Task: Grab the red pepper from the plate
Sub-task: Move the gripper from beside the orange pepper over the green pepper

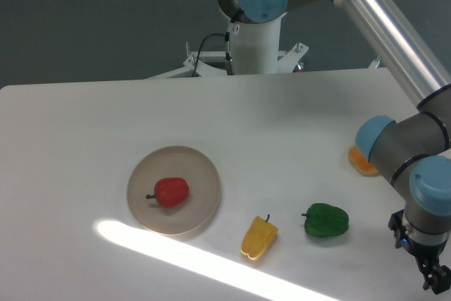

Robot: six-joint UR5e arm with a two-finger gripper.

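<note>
The red pepper (171,192) lies on its side in the middle of the beige plate (204,174), its dark stem pointing left. The plate sits left of centre on the white table. My gripper (435,276) hangs at the bottom right corner of the view, far to the right of the plate and just above the table. Nearly all of it shows, with both dark fingers in view, but how the jaws stand is unclear. Nothing is seen in it.
A yellow elongated pepper (258,237) and a green bell pepper (326,220) lie between the plate and the gripper. An orange object (362,163) is partly hidden behind the arm's elbow (394,142). The robot base (252,47) stands at the table's far edge.
</note>
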